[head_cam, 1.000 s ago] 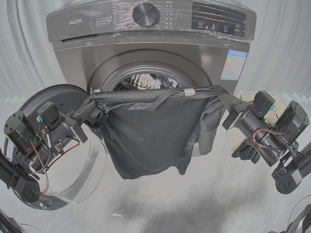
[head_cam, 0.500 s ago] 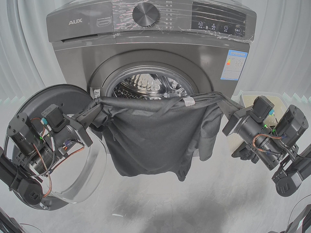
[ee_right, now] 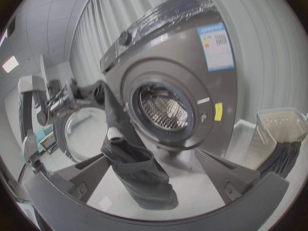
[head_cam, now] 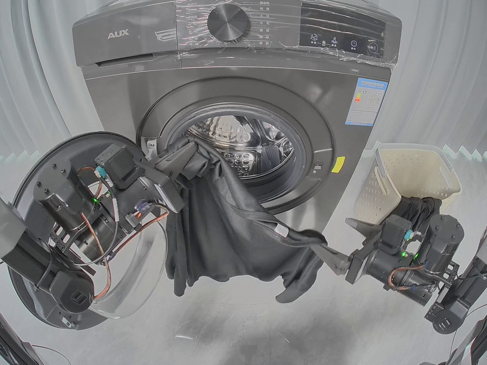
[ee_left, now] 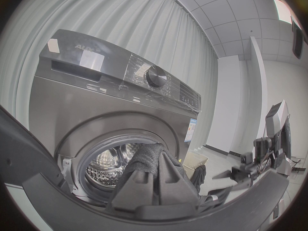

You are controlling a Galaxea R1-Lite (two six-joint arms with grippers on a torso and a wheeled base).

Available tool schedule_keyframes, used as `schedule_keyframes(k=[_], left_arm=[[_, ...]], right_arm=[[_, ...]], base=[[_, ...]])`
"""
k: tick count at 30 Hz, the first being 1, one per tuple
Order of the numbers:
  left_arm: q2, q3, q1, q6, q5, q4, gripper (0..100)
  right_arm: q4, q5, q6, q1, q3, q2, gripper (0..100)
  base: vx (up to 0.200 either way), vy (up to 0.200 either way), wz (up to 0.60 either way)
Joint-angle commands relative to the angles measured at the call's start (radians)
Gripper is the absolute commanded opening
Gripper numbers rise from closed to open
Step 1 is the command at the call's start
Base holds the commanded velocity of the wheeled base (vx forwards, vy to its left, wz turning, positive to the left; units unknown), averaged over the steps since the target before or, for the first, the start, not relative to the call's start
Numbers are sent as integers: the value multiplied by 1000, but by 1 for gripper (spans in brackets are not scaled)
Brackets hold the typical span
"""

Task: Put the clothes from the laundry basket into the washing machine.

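A black garment point(head_cam: 223, 229) hangs in front of the washing machine point(head_cam: 233, 67). My left gripper point(head_cam: 178, 159) is shut on its upper corner at the left rim of the open drum point(head_cam: 243, 143); the left wrist view has the cloth bunched between the fingers point(ee_left: 173, 180). The garment slopes down to the right, where its labelled edge point(head_cam: 299, 236) lies against one finger of my right gripper point(head_cam: 332, 235). That gripper is low at the right with its jaws wide apart, and the cloth point(ee_right: 138, 174) drapes beside one finger point(ee_right: 93, 174).
The round door point(head_cam: 61, 163) stands swung open at the left, behind my left arm. A cream laundry basket point(head_cam: 406, 168) sits on the floor right of the machine, with another dark garment point(head_cam: 418, 209) hanging over its front. Grey floor lies below.
My right gripper dropped low and opened, so the garment's right end fell. My left gripper moved up and right to the drum's rim, still holding its corner.
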Motion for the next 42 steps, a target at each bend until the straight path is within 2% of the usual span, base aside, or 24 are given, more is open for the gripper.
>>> schedule_keyframes(k=[1,5,7,12,16,20,21,23,29,36,42], left_arm=[[52,-35,-29,0,13,-1,0],[51,-42,-46,0,14,-1,0],[48,-47,-52,0,14,-1,0],[43,-48,-56,-1,14,-1,0],[42,-50,-64,-1,14,-1,0],[45,-52,-66,0,14,-1,0],[45,-52,-66,0,14,-1,0],[46,-52,-66,-1,14,-1,0],[49,-53,-67,0,14,-1,0],[51,-53,-78,0,16,-1,0],[52,-56,-78,2,16,-1,0]], right_arm=[[-2,29,-14,6,38,98,100],[-2,40,-13,31,-2,141,100],[-2,55,-10,72,3,155,100],[-3,52,-14,111,-22,229,100],[-3,52,-11,111,-89,268,100],[-3,52,15,117,-272,347,100],[-3,52,15,117,-272,347,100],[-2,55,36,121,-335,382,100],[-3,43,29,151,-459,460,100],[-2,44,26,152,-536,505,100],[-2,46,18,187,-576,525,100]], base=[[0,0,0],[0,0,0],[0,0,0],[0,0,0],[0,0,0],[0,0,0],[0,0,0],[0,0,0],[0,0,0],[0,0,0],[0,0,0]])
